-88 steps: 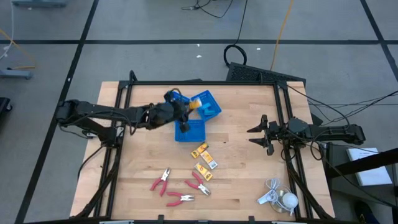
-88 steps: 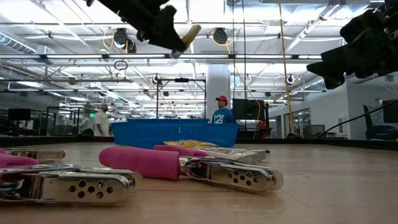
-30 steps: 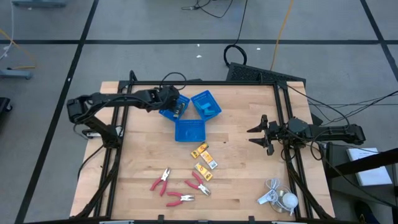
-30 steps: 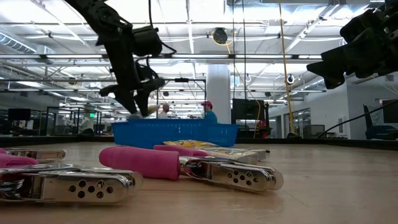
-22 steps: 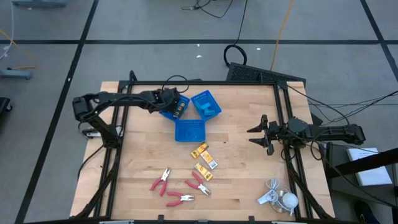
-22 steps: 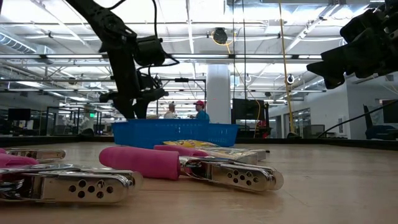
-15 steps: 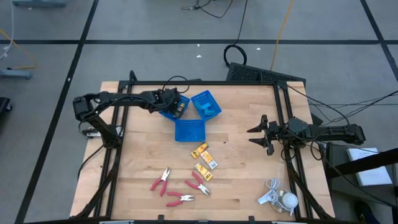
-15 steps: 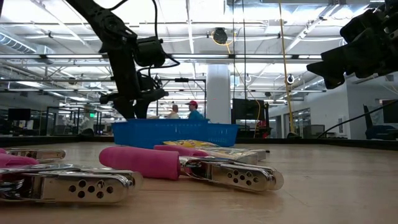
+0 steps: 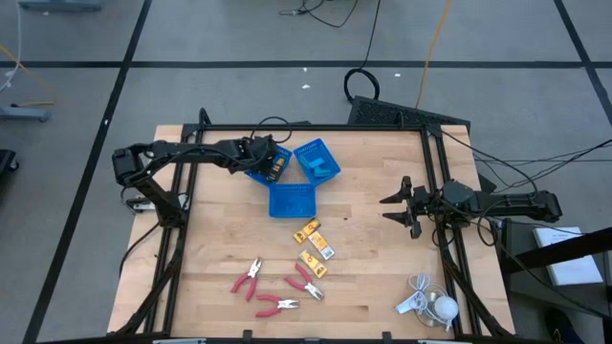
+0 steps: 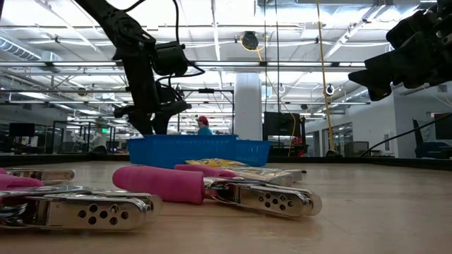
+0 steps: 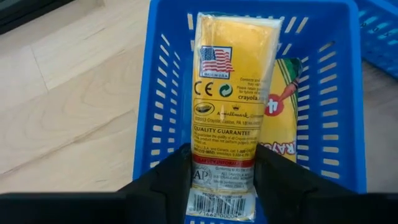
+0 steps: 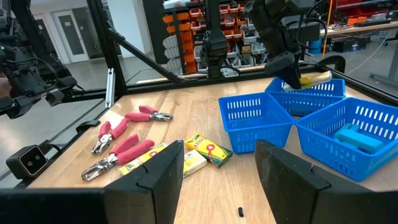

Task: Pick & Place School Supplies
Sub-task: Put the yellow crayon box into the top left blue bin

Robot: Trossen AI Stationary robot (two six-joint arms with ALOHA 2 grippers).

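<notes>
My left end effector (image 11: 222, 180) is over the far-left blue tray (image 11: 336, 106), fingers clamped on a yellow crayon packet (image 11: 231, 93) lying atop another packet (image 11: 287, 112), so if I lift before they part fully, I risk dragging it out onto the worktop (image 9: 373, 248), while my right end effector (image 9: 394, 206) waits, fingers apart.

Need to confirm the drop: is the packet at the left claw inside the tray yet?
Inside: the packet lies over the tray, its end between the left claw.
</notes>
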